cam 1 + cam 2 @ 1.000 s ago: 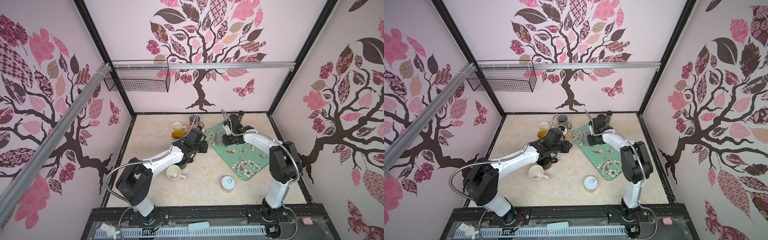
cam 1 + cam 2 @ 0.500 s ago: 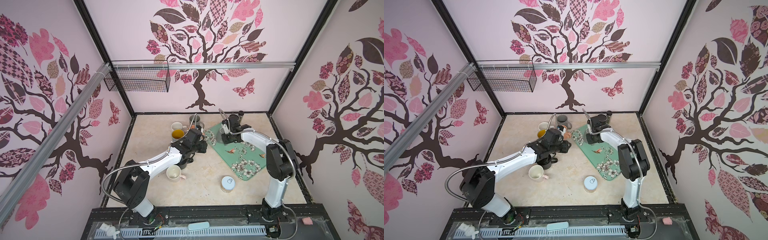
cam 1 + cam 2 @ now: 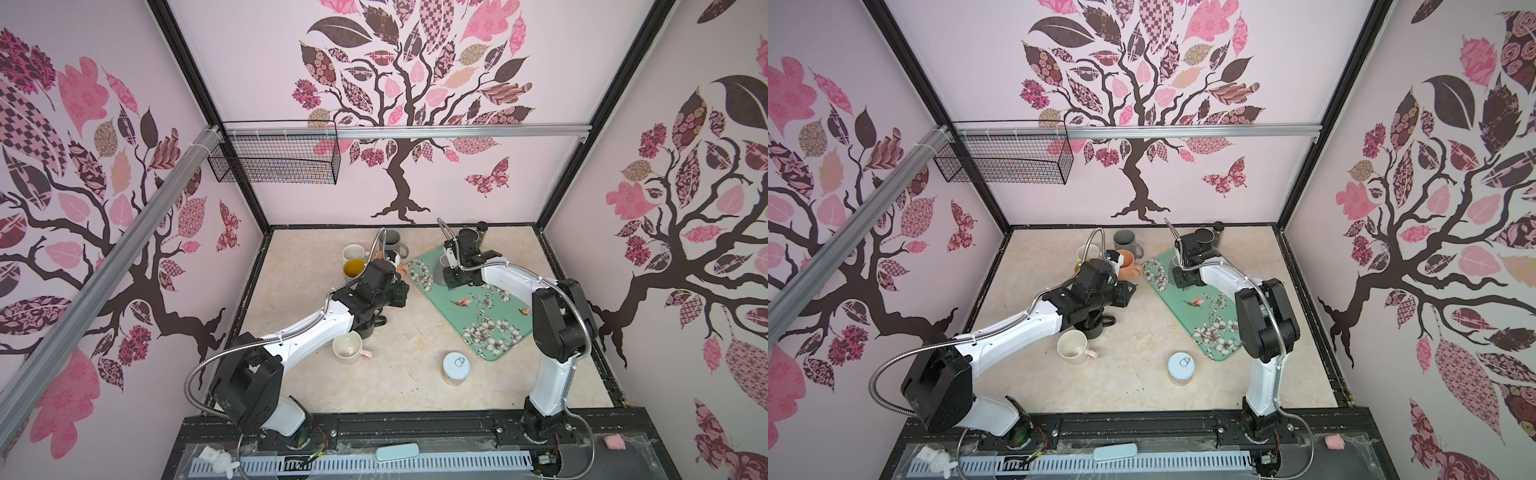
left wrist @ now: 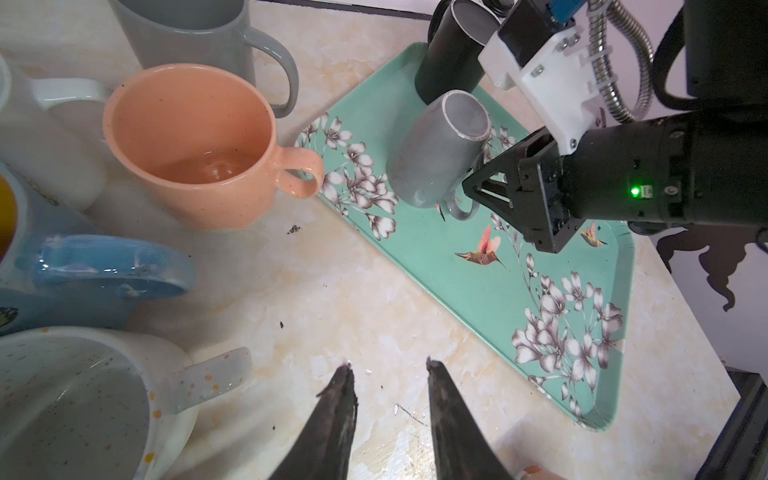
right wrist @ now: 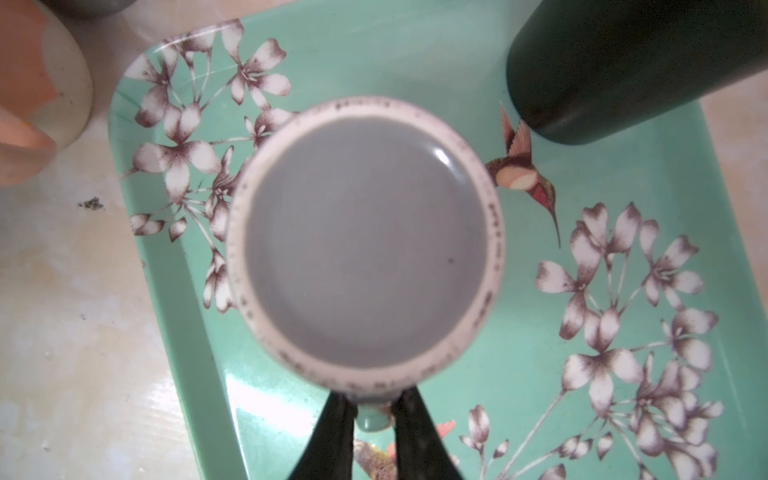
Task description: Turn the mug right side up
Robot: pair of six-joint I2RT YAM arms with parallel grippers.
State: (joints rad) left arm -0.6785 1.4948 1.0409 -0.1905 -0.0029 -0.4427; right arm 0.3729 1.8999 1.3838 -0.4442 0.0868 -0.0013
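Mug (image 5: 365, 241) sits base-up on tray (image 5: 415, 62), handle (image 5: 373, 419) seemingly pinched by right gripper (image 5: 374, 397); left gripper (image 4: 390, 368) narrowly parted.

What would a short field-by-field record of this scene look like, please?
Mug: grey mug, upside down, base up
Location: on floral tray, beside black tumbler
Right arm: right gripper, fingers flanking the mug's handle, grip uncertain
Left arm: left gripper, open, empty, over bare table
Task status: mug not yet turned

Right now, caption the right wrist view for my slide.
Right hand straddles the handle of the upside-down grey mug on the floral tray.
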